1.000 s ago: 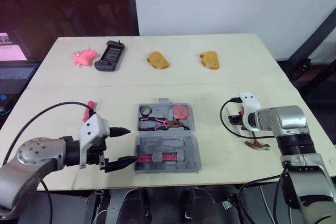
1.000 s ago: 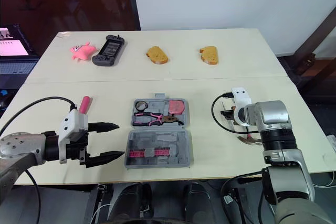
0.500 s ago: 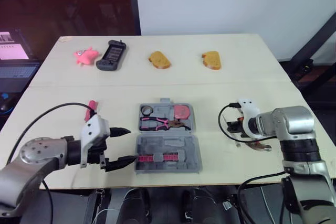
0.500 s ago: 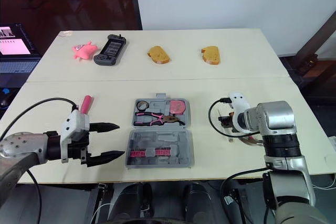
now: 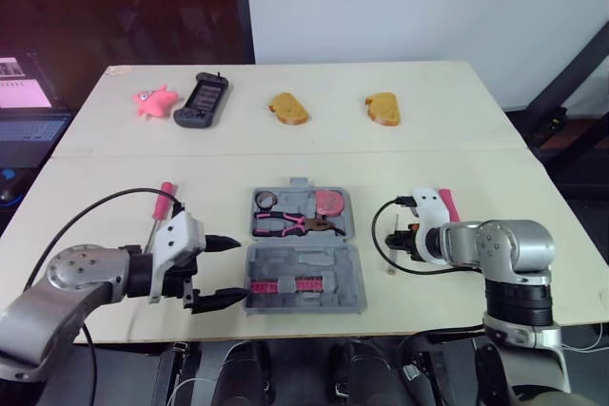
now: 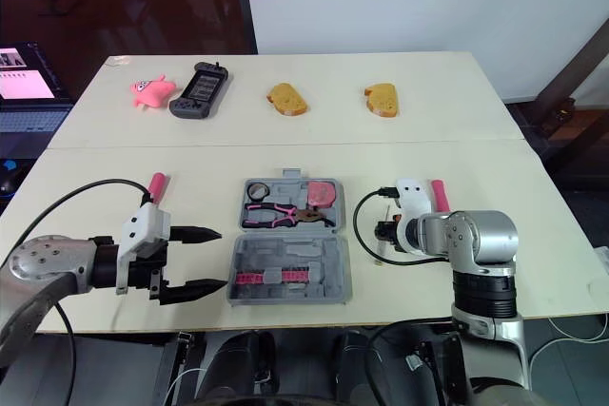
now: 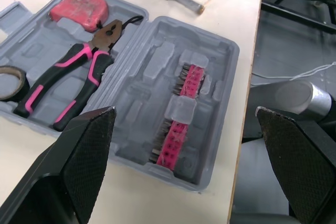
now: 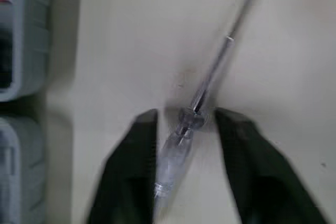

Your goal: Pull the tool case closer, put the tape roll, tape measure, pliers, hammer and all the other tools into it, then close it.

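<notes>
The grey tool case lies open at the table's front middle. In it are a tape roll, pink-handled pliers, a red tape measure and a pink bit strip. My left gripper is open just left of the case. A pink screwdriver lies behind it. My right gripper is low over the table right of the case, open, its fingers either side of a slim clear-handled screwdriver lying there. A pink hammer handle shows behind my right wrist.
Along the far side of the table lie a pink toy, a black game controller and two bread pieces. A laptop sits off the table's left edge. The case is close to the front edge.
My right gripper has swung left from over the hammer towards the case and its fingers have parted. The left gripper has stayed open beside the case.
</notes>
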You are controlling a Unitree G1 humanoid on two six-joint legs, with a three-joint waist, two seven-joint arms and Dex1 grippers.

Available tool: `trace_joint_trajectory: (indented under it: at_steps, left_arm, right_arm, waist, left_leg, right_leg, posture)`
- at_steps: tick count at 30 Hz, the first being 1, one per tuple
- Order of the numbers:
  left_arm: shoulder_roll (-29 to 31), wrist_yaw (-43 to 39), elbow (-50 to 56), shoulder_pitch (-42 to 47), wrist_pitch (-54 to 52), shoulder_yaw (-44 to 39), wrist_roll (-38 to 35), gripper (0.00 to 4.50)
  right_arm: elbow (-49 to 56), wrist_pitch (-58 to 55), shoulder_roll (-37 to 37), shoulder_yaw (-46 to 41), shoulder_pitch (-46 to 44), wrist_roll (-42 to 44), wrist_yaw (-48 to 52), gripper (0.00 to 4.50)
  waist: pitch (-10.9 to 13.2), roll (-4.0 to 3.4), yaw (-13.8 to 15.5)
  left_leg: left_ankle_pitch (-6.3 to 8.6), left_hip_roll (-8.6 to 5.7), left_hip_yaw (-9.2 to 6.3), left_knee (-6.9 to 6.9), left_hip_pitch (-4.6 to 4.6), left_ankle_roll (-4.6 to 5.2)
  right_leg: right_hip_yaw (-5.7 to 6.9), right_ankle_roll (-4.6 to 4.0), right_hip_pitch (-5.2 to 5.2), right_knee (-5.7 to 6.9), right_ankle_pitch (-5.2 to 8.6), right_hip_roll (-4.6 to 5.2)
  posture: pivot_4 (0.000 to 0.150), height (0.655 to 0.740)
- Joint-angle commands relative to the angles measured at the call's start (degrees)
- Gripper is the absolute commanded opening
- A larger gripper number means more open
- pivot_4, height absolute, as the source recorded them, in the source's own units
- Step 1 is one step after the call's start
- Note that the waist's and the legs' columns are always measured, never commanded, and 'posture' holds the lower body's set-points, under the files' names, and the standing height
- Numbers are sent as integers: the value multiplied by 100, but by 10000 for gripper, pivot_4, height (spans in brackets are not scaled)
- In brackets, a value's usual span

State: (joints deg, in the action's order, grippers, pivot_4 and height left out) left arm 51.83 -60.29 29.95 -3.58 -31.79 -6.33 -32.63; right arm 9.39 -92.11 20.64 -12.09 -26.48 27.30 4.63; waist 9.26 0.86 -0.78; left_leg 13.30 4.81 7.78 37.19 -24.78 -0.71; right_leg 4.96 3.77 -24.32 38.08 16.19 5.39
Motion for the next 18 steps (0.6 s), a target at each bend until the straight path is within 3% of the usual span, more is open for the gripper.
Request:
trace_joint_trajectory:
  at_steps: [1,2,3,12,15,18]
  left_arm:
    - [113,-31,59,27,110,-155,48,45000]
    - [122,-47,53,3,121,-195,41,45000]
    - [120,-61,45,-17,126,-247,10,45000]
    - [92,-250,-90,-9,247,-590,-154,45000]
    - [-14,-255,-171,65,468,-656,-136,45000]
    - [-235,-179,-303,-3,880,-800,-26,45000]
  right_arm:
    - [71,-39,119,-277,-238,192,-162,39261]
    - [73,-39,197,-305,-307,289,-152,44054]
    - [49,-39,259,-374,-380,375,-176,44670]
    - [-405,-39,1755,39,-1318,1240,410,44670]
    - [-19,927,2797,1260,-1613,1003,1758,44670]
    - [543,2901,3696,2191,-1540,360,3422,44670]
  waist:
    - [1,-1,1]
    - [2,-3,-1]
    - [2,-3,-4]
    - [6,-10,-20]
    - [15,-23,-22]
    - [16,-22,-10]
  left_leg:
    - [0,0,0,0,-1,0]
    - [0,-1,0,0,-4,0]
    - [0,-1,0,0,-8,0]
    - [0,-1,1,-2,-15,1]
    - [0,0,1,-4,-16,1]
    - [0,0,-2,-8,-22,1]
  right_leg:
    - [0,0,0,0,0,1]
    - [0,0,-3,0,0,1]
    - [0,0,-8,0,0,1]
    - [0,0,-16,0,0,-1]
    - [0,0,-19,-1,0,-1]
    - [1,1,-24,-7,1,-2]
  posture:
    - [1500,7188]
    - [1500,7188]
    - [1500,7188]
    - [1500,7188]
    - [1500,7188]
    - [1500,7188]
